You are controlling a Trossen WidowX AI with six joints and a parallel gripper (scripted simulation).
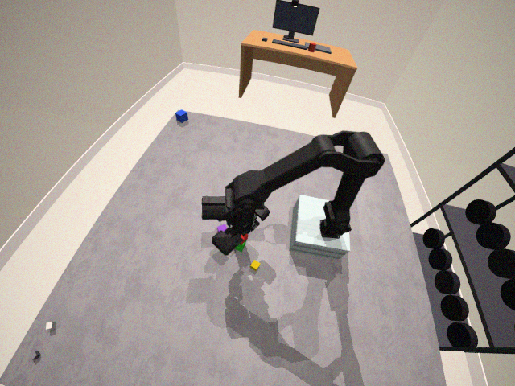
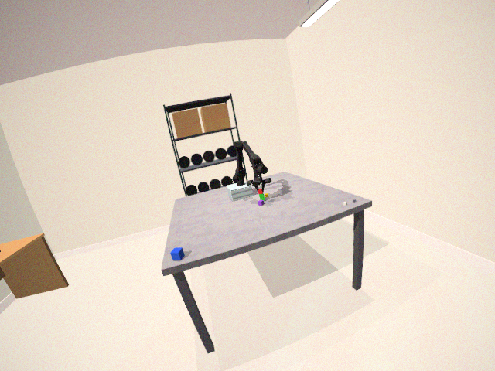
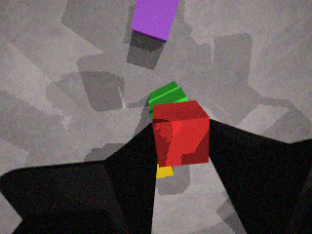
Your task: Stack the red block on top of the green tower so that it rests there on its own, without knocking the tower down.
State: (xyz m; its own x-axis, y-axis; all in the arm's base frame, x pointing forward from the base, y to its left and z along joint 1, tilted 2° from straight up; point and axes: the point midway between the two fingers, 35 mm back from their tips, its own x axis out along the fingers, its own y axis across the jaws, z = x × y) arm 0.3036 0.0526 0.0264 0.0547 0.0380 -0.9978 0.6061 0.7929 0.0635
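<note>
1. Fingers: two black parallel pads, clenched on the small red cube [image 3: 181, 133], which fills the gap between them. The grasp looks square, with no visible tilt of the cube in the wrist view.

2. Location: the red cube hangs over the grey bench [image 1: 125, 249], just above the green block tower [image 3: 167, 97]. In the wrist view the tower's top peeks out beyond the cube's far edge, so the two are not fully aligned from that angle. Whether they touch cannot be told.

3. Progress, as judged: pick-up and carry are done. Final centring, lowering, release and a clean retreat remain. The tower stands upright in the exterior view [image 2: 261, 196].

4. Condition of the cube: plain matte red, sharp-edged, partly shaded by the fingers, undamaged.

5. Surroundings: a purple cube [image 3: 155, 19] lies near the tower, and a yellow cube [image 1: 254, 264] sits nearby on the other side. Both stand apart from the tower.
</note>
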